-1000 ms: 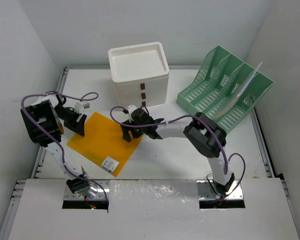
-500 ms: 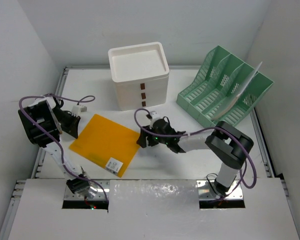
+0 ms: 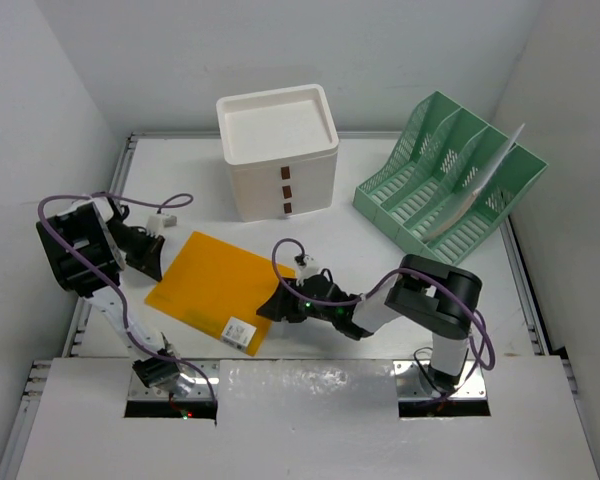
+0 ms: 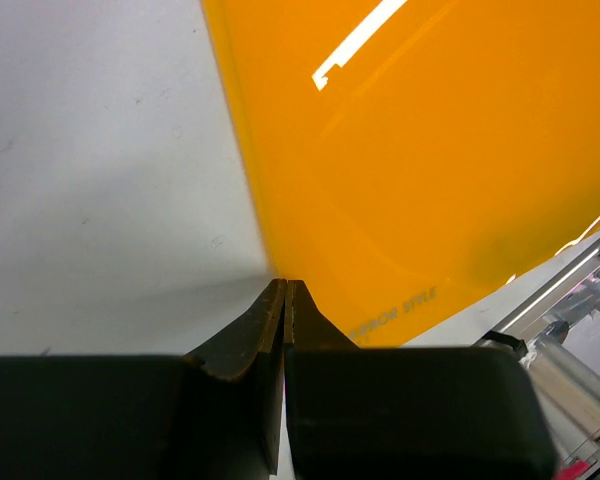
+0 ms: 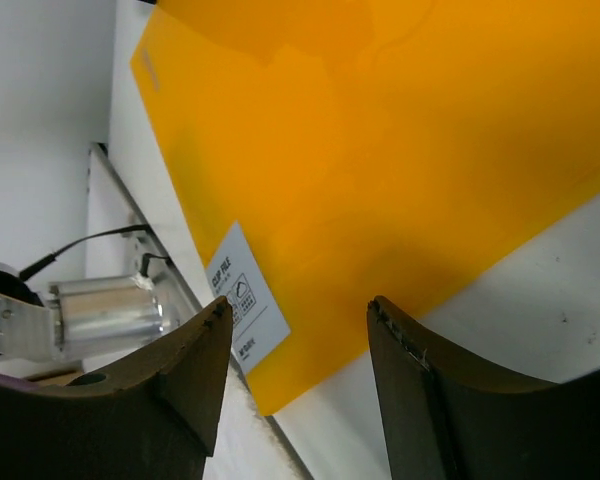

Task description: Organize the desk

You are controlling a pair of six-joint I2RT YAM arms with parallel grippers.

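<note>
The flat orange plastic folder (image 3: 212,285) lies left of centre on the white rectangular desk (image 3: 330,235). Left gripper (image 4: 284,287): fully closed at its left edge, pinch unconfirmed. Right gripper (image 5: 298,308): jaws apart, empty, straddling the near-right edge, presumably for grasping.

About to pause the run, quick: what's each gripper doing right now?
Left gripper: closed at the edge of the orange folder; a pinch on it cannot be told.
Right gripper: open, holding nothing, over the orange folder.

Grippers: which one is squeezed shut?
The left gripper, jaws pressed together at the edge of the orange folder. The right gripper has them apart.
</note>
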